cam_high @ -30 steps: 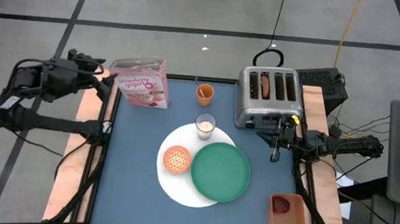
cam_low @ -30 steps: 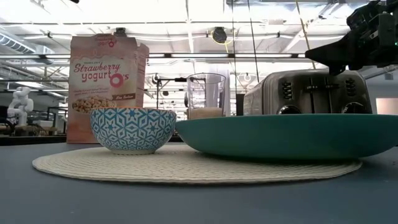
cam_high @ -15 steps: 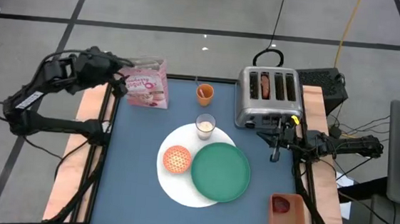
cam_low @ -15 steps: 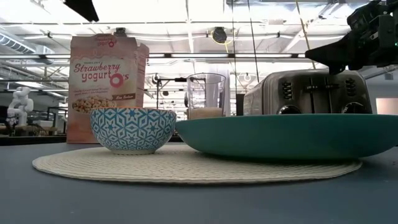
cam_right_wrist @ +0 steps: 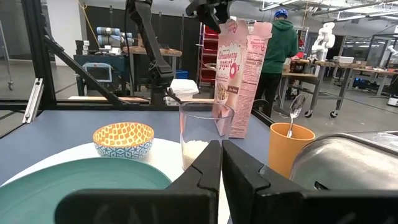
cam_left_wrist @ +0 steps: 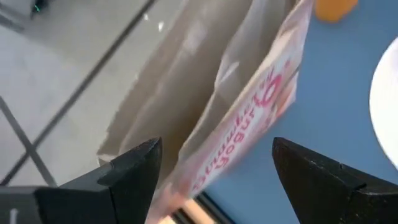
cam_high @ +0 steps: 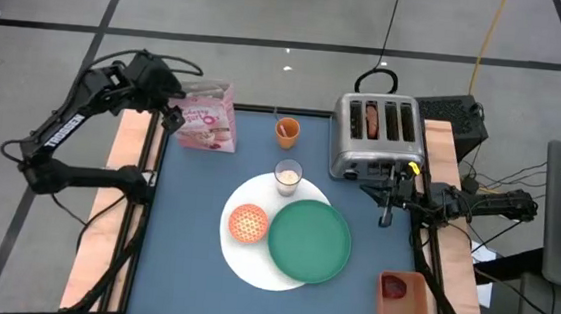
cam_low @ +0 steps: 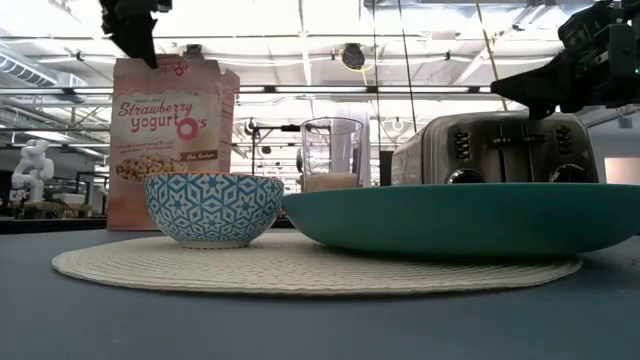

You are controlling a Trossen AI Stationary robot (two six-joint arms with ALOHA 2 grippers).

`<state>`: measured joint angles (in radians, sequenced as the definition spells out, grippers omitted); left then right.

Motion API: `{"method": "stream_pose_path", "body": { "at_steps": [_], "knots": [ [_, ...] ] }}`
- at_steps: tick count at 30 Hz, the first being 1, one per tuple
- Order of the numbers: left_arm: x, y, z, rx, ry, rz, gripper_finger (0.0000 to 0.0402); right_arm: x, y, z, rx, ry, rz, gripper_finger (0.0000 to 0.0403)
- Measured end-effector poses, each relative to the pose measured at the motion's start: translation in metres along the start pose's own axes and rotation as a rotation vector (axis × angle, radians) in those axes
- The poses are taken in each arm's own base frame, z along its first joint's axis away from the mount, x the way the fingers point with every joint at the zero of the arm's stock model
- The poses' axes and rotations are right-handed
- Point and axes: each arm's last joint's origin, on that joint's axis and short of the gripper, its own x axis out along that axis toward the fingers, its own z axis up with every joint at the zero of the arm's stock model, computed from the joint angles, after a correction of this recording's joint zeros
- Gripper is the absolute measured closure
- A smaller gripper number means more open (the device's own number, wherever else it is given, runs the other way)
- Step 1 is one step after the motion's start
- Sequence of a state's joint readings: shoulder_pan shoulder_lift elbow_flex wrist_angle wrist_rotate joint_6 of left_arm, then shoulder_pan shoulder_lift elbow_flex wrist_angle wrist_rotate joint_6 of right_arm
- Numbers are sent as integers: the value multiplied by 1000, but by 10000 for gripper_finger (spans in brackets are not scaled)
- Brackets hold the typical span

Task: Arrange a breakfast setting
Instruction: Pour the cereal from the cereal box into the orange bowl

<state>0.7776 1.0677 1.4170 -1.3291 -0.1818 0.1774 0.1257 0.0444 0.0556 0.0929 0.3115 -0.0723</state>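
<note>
- At upper left of the high view, the left gripper has swung in over the pink cereal box, jaws wide astride its top.
- Mid-frame, the small cereal bowl sits on the large white round plate, so pouring looks imminent.
- At right, the right gripper waits by the toaster, jaws closed, empty.

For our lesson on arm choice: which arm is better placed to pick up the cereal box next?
Left. The left gripper is open, directly over the pink cereal box; the right gripper is shut, beside the toaster.
</note>
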Motion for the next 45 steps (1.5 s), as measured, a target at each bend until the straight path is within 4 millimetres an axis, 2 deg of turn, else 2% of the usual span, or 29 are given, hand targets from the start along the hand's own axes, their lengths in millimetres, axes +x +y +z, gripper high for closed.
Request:
{"method": "stream_pose_path", "body": {
  "at_steps": [17, 27, 40, 45],
  "knots": [
    [40, 0, 19, -12, 157, -16, 94, 0, 0, 0, 0, 0, 0, 392],
    [71, -4, 24, 32, 357, -51, 94, 0, 0, 0, 0, 0, 0, 392],
    [77, -5, 25, 41, 385, -50, 94, 0, 0, 0, 0, 0, 0, 392],
    [77, -5, 25, 70, 387, -47, 128, 0, 0, 0, 0, 0, 0, 392]
  ]
}}
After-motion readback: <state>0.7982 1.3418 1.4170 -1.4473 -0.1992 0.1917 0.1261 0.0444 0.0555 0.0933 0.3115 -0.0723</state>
